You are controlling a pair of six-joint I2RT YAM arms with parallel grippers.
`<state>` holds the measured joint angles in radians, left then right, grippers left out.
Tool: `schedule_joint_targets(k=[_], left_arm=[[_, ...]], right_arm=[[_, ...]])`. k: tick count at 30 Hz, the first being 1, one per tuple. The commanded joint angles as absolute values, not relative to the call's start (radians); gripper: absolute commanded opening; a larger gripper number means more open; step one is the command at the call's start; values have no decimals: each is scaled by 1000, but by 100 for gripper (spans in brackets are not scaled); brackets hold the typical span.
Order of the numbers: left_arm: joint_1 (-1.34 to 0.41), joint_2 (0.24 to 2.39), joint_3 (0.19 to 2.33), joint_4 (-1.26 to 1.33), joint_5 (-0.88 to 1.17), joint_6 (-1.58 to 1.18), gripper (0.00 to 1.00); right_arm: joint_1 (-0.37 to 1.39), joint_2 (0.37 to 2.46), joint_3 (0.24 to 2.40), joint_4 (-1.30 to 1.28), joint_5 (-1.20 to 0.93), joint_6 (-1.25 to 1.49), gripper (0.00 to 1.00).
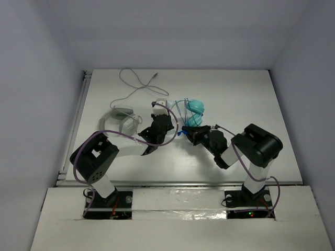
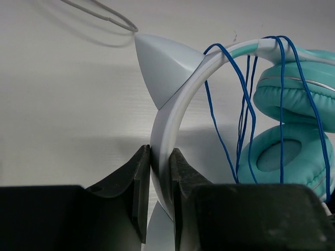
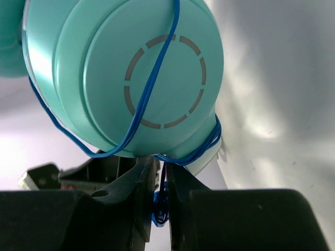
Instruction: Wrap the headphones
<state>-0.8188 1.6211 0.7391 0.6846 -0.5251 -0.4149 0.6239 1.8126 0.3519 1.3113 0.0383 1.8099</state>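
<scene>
The headphones lie at the middle of the table, with teal ear cups, a white headband that carries a pointed white ear, and a thin blue cable looped several times over band and cups. My left gripper is shut on the headband's lower part; in the top view the left gripper sits just left of the cups. My right gripper sits under one ear cup, its jaws nearly together with the blue cable running down between them.
A second, white pair of headphones with a thin white cable lies at the back left, close behind my left arm. A bend in that cable shows beyond the headband. The white table is walled on the left, back and right.
</scene>
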Motion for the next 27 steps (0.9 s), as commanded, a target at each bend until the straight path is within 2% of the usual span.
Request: schedule_joint_targets(k=[1,4,10,13,14,17,27], left_arm=[[-879,1608,759,767,-379,-446,0],[-879,1640,765,767,-353,-462,0],[-888,1661,788,746,-304,-486,0],[-879,1660,790,732,-287,-505,0],[-879,1661,793,724,-284,-505,0],[-879,1670,804,704,-275,-500,0],[-870,1700,857,612,-210,-529,0]], right_arm=[[614,1873,410,1810,153,1908,20],[614,1867,417,1806,175,1895,24],[604,1825,426,1730,265,1913,25],[604,1799,459,1626,259,1910,30],[604,1787,462,1602,261,1907,39],[604,1776,454,1551,268,1902,50],[584,1721,560,1232,129,1832,50]])
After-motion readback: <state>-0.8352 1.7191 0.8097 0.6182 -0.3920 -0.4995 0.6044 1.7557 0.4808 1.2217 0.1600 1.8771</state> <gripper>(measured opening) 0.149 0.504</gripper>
